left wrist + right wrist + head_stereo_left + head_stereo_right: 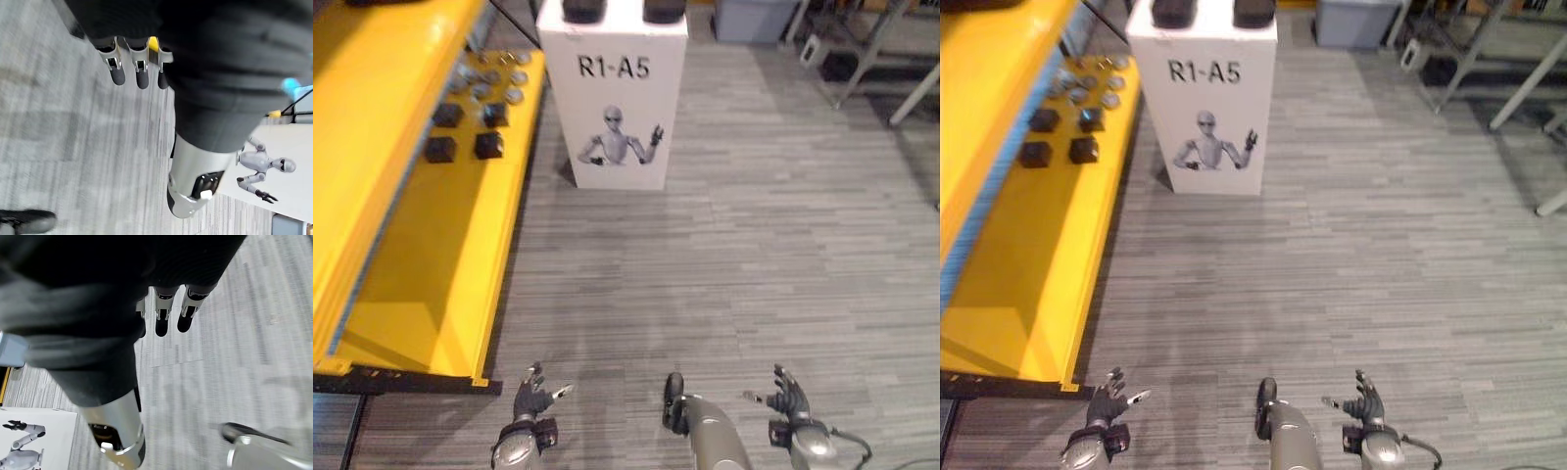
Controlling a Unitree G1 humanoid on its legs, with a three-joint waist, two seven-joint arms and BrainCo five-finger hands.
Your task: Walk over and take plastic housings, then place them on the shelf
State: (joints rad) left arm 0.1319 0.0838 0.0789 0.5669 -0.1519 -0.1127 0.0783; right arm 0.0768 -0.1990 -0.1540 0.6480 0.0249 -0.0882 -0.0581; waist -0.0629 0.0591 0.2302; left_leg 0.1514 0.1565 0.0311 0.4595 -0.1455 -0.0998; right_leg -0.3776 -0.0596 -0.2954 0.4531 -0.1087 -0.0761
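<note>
- Two dark plastic housings (584,10) sit side by side on top of the white stand (612,88), at its near edge, and the top of the view cuts them off.
- The stand is on the floor just beside the far end of the yellow shelf (421,255). A picture of a robot figure (619,137) is on its front face.
- On the shelf's lower deck, towards the far end, there are four black blocks (488,145) in a loose square. A cluster of small silver round pieces (494,83) lies just beyond them.
- The near half of that deck is bare yellow.
- The left hand (532,397) is low at the near edge of the view, by the shelf's near corner. Its fingers (117,73) are straight and spread, and it holds nothing.
- The right hand (790,397) is low on the other side, well apart from stand and shelf. Its fingers (161,323) are straight too, and the hand is empty.
- Grey striped floor (754,245) runs between the hands and the stand.
- Far back there is a grey bin (754,20), with metal frame legs (871,59) to its right.
</note>
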